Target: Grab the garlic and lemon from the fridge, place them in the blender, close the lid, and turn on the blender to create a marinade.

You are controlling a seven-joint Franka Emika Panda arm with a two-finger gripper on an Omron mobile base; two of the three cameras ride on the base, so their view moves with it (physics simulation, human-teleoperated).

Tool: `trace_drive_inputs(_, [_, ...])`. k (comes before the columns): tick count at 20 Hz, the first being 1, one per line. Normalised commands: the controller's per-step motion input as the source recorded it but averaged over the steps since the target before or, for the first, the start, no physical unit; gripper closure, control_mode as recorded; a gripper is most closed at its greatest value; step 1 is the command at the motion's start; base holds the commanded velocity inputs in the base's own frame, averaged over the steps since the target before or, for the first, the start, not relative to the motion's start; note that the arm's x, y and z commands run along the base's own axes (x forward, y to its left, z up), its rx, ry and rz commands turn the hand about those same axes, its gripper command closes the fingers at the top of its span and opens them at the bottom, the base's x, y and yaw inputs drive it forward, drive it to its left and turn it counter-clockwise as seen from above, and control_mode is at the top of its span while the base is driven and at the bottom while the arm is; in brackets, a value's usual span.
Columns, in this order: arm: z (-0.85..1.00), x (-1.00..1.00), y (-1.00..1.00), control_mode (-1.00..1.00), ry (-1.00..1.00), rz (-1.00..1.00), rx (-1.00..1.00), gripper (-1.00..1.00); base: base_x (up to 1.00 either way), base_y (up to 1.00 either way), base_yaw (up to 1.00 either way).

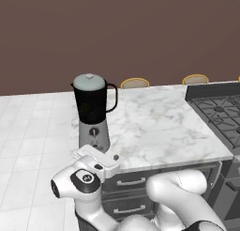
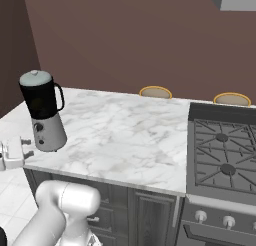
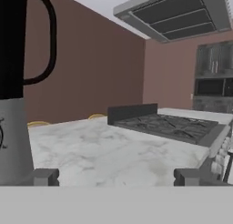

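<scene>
The blender (image 1: pixel 93 113), lid (image 1: pixel 89 81) on, stood at the counter's (image 2: pixel 130 135) front left corner, the one obstacle there. From it the marble lay bare to the stove (image 2: pixel 224 155) along the right edge, seemingly passable.

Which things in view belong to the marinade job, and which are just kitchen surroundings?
Job things:
blender, at the counter's corner
lid, seated on the jar
gripper, open and empty, just in front of the blender base

Surroundings:
marble counter
gas stove
two round stool tops behind the counter
range hood
</scene>
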Motion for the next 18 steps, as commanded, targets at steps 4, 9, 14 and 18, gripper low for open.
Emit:
trace_drive_inputs(4, [-0.35,0.38,0.00,-1.00,0.00,0.00,0.00,-1.00,0.00,0.00,0.00])
trace_drive_inputs(9, [-0.30,0.32,0.04,-1.00,0.00,0.00,0.00,-1.00,0.00,0.00,0.00])
trace_drive_inputs(14, [-0.23,0.35,0.17,-1.00,0.00,0.00,0.00,-1.00,0.00,0.00,0.00])
trace_drive_inputs(18, [-0.24,0.32,0.27,-1.00,0.00,0.00,0.00,-1.00,0.00,0.00,0.00])
